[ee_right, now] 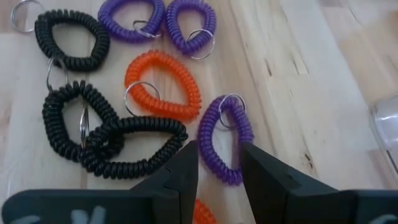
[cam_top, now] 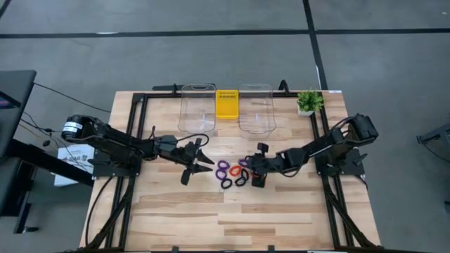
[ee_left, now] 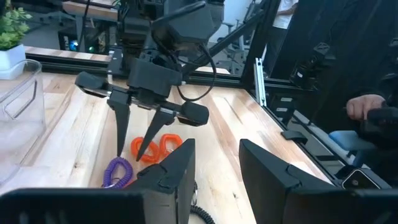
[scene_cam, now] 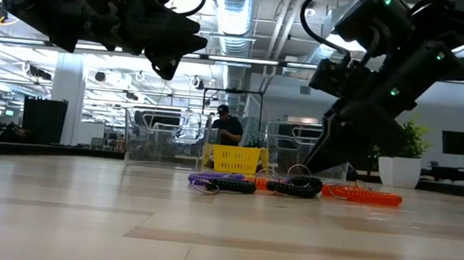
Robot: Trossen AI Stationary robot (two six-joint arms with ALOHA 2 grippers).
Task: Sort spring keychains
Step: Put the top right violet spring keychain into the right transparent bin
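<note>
No readable brand or label anywhere afaict; the yellow slotted plastic basket (cam_top: 226,104) has dark marks near its top edge, but they're too small to read.

The coiled plastic spring keychains (cam_top: 234,173) (purple, orange-red, black) sit in a loose cluster mid light wood plank tabletop (cam_top: 176,211), in front of the two clear plastic bins (cam_top: 197,107) w/ the basket between them.

Right tool (ee_right: 219,167) is right at the cluster's edge, pointing down, fingers apart and straddling one purple coiled keychain (ee_right: 224,138); probably not squeezing it yet, since there's a gap on both sides. An orange-red coil (ee_right: 163,84) and the black coils (ee_right: 127,145) lie just beside it.

Left tool (cam_top: 197,162) hangs above the tabletop beside the cluster, fingers spread, nothing in them.

Small green potted plant (cam_top: 308,101) stands at the far right corner.
</note>
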